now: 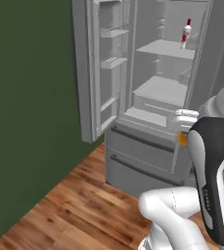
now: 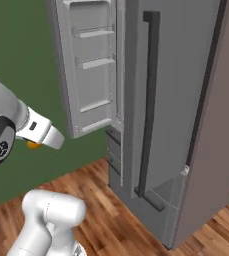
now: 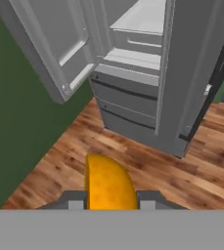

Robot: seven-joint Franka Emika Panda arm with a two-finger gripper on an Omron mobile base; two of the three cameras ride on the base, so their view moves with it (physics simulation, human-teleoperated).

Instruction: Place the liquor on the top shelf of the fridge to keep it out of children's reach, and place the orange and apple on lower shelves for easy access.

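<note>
A: What is the room like?
B: A flat dark green wall (image 1: 30, 97) runs down the left side, plain and unbroken.
A: And underfoot?
B: A wooden plank floor (image 1: 79, 205), warm reddish brown, its boards running on a slant toward the wall (image 3: 15, 107).
A: Any furniture?
B: A tall brownish panel (image 2: 216, 130) stands along the right, close beside the big grey appliance.
A: The light?
B: Even and soft, with no hard shadows on the planks (image 3: 182, 176).
</note>
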